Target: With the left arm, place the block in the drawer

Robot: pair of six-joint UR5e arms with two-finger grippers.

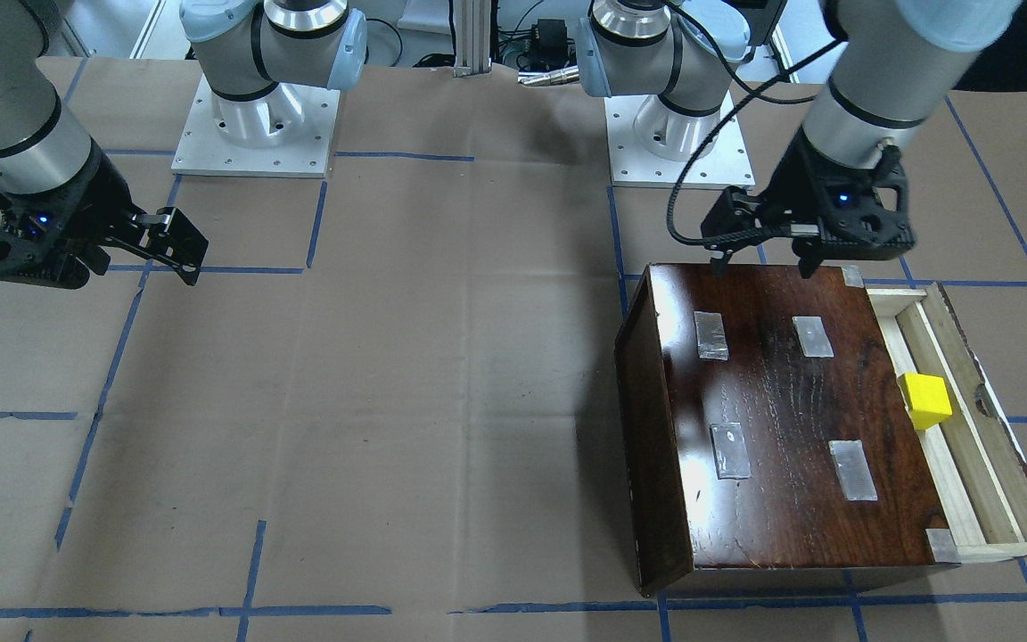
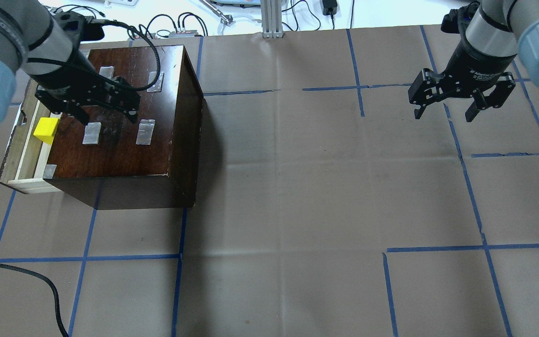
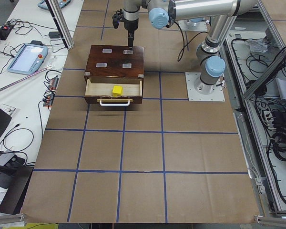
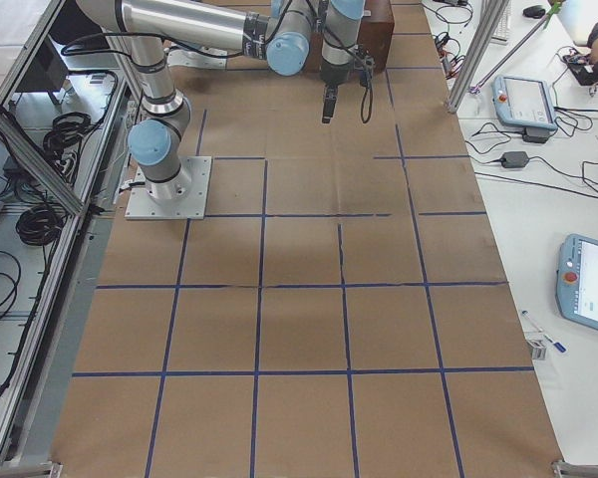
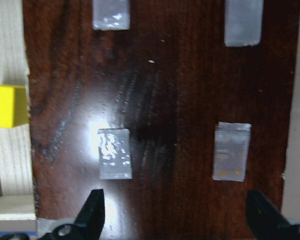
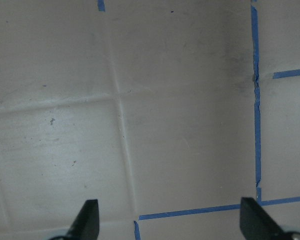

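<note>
1. Front-facing: the block (image 1: 924,400) lies in the open drawer (image 1: 1008,473); placement looks done.
2. Overhead: the left gripper (image 2: 108,119) hangs wide and empty above the box (image 2: 124,154); withdrawing likely follows.
3. Left wrist: fingers (image 5: 92,215) spread, nothing between.

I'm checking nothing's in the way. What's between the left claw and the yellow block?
In the overhead view, only the box's shiny brown top with one tape patch lies between the left gripper and the block.
</note>
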